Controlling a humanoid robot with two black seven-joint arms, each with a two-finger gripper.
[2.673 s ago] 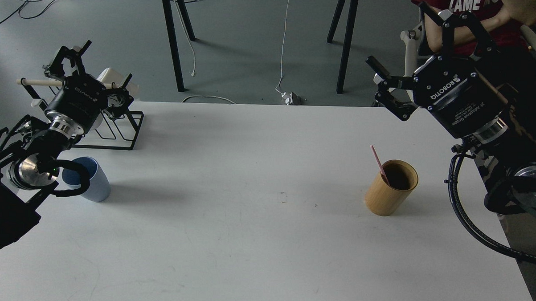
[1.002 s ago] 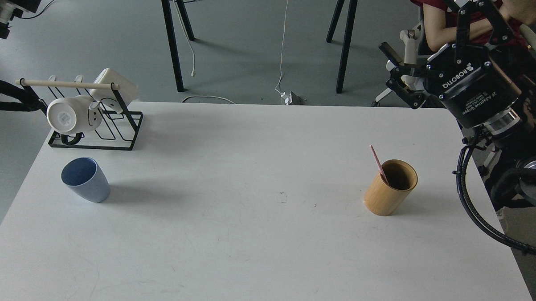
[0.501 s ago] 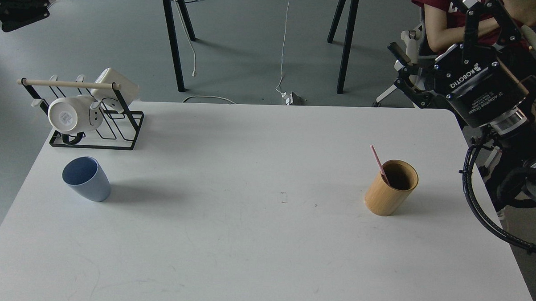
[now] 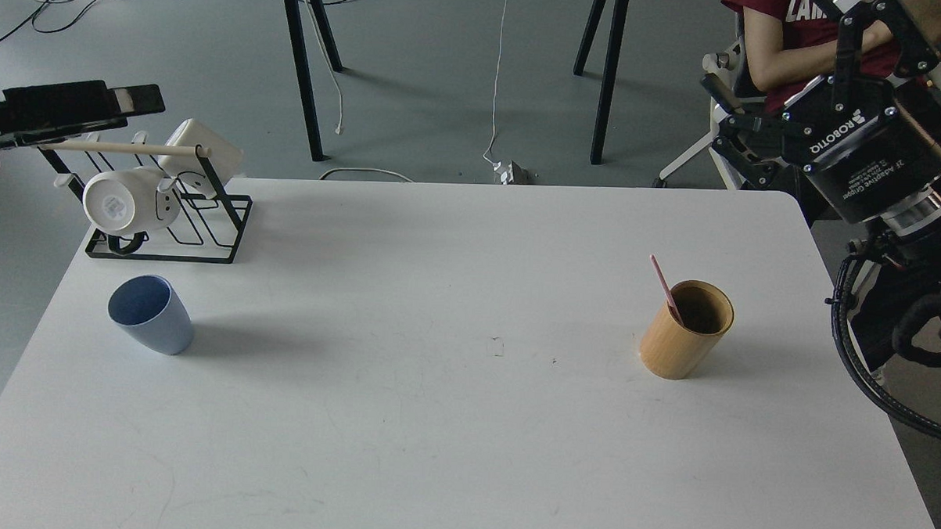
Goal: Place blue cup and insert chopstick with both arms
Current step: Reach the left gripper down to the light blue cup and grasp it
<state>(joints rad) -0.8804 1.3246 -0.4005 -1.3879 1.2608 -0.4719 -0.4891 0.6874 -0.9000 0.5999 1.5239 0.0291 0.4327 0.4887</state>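
Left gripper (image 4: 132,100): dark, side-on at left edge above the rack; finger gap cannot be told
Rack (image 4: 205,243): black wire, far-left corner, holds white mug (image 4: 124,201)
Blue cup (image 4: 152,314): upright on table (image 4: 434,420), just in front of rack
Chopstick (image 4: 662,285): leaning inside bamboo holder (image 4: 686,329), right side
Right gripper (image 4: 782,72): raised beyond table's far-right corner, fingers spread, empty

A wide bare stretch of the counter (image 4: 449,420) is left between the blue cup (image 4: 152,314) near the left edge and the bamboo holder (image 4: 686,329) near the right edge. The far left corner is blocked by the black rack (image 4: 167,215).
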